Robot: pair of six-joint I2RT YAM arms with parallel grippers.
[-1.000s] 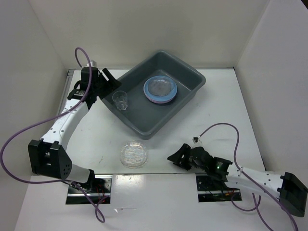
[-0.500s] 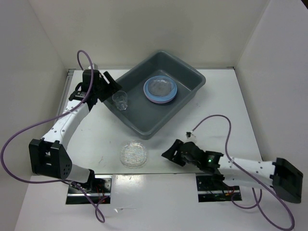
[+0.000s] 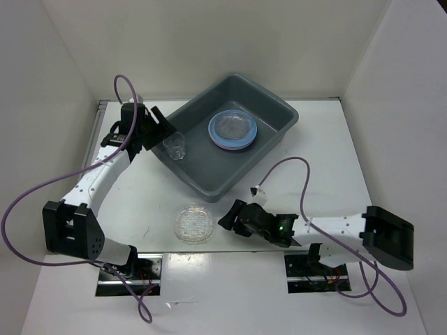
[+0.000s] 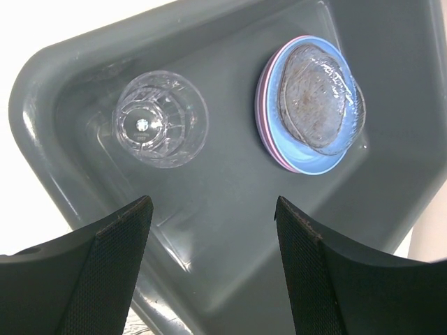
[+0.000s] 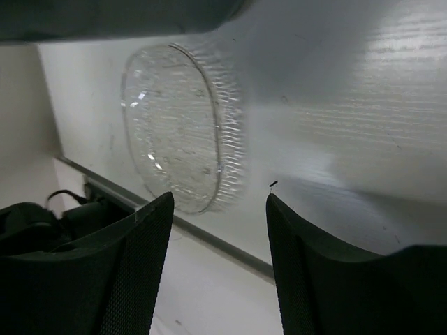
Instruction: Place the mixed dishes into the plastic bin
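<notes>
The dark grey plastic bin [image 3: 274, 106] stands at the back of the table. Inside it lie stacked round plates [image 3: 232, 131], blue on top of pink, with a clear textured dish on top [image 4: 320, 98]. A small clear cup [image 3: 174, 145] stands upright in the bin's left corner [image 4: 159, 118]. My left gripper [image 3: 163, 130] hovers open over that corner [image 4: 211, 204], empty, with the cup ahead of it. A clear glass plate [image 3: 193, 223] lies on the table near the front edge [image 5: 174, 129]. My right gripper [image 3: 225, 219] is open just right of it [image 5: 218, 200], holding nothing.
The bin's near wall [image 5: 105, 17] is just behind the clear plate. A metal strip [image 3: 230, 249] marks the table's front edge close to the plate. White walls enclose the table on three sides. Purple cables [image 3: 293, 167] loop off both arms.
The right arm has swung left along the front edge, bringing its open gripper up beside the clear glass plate. The left gripper has barely shifted over the bin's corner.
</notes>
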